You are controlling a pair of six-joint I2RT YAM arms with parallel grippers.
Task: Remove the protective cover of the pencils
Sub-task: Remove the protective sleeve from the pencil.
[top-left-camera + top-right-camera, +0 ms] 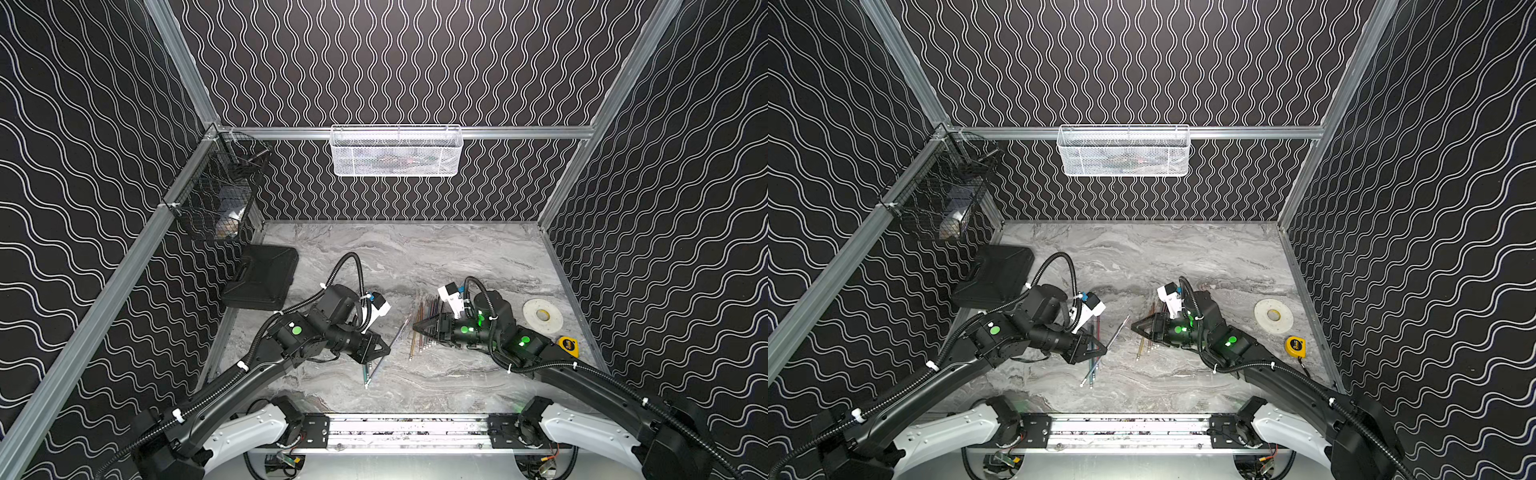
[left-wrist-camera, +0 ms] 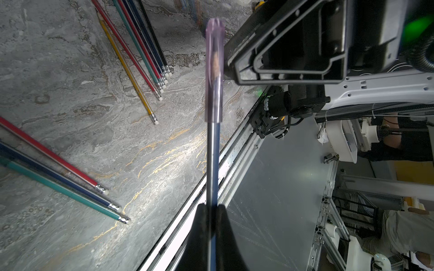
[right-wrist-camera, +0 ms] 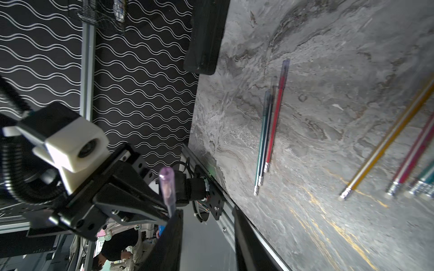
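Observation:
My left gripper (image 2: 212,207) is shut on a blue pencil (image 2: 212,152) and holds it above the table. A clear purple-tinted protective cover (image 2: 213,70) sits on the pencil's far tip. My right gripper (image 3: 207,211) is open, and the cover (image 3: 167,187) stands just beside one of its fingers (image 3: 176,223), outside the gap. In both top views the two grippers (image 1: 386,349) (image 1: 415,326) face each other mid-table. Several pencils (image 1: 424,328) lie in a row under the right gripper. Three more, red, blue and teal, (image 3: 270,131) lie by the left gripper with covers on.
A black case (image 1: 262,276) lies at the table's left. A white disc (image 1: 542,316) with a tape roll and a yellow tape measure (image 1: 567,343) sit at the right. A white mesh basket (image 1: 397,151) and a black wire basket (image 1: 216,195) hang on the walls.

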